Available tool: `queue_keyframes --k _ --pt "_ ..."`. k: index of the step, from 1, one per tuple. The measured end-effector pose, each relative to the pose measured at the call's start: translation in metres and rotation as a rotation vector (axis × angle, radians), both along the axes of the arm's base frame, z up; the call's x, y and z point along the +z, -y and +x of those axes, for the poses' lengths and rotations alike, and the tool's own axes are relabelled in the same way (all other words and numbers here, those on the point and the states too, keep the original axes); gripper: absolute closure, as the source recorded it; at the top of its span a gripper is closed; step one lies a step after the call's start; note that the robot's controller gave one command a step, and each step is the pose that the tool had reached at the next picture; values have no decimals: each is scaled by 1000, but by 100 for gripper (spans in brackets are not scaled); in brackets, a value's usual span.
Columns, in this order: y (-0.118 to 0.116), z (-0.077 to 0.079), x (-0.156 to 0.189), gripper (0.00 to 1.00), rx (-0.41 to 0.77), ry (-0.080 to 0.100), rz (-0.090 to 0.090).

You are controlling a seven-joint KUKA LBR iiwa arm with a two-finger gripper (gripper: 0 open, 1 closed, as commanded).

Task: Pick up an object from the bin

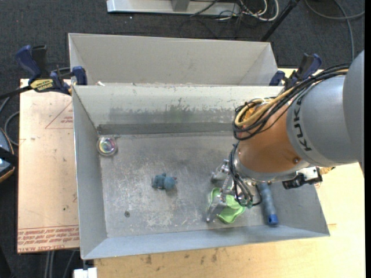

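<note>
The green lump (233, 212), in the lower right of the bin (87, 172) under the claw (221, 198), whose state I cannot tell, looks soft and light, so pinch across its middle.

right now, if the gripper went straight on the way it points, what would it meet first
Most likely the crumpled green thing lying by the front wall of the bin: the gripper points down right over it. Depth is unclear, so it may already touch it.
</note>
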State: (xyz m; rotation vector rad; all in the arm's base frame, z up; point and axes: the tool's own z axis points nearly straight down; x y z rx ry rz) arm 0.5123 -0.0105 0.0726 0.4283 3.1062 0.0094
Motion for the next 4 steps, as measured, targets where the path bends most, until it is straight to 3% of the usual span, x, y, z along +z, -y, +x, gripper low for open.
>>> queue_keyframes --k 1,2,3,4 --pt "79 32 1 0 298 1 1" --pt "134 27 1 0 595 9 0" --pt "112 53 -6 0 1113 -57 77" --pt "113 54 -6 100 1116 -54 75"
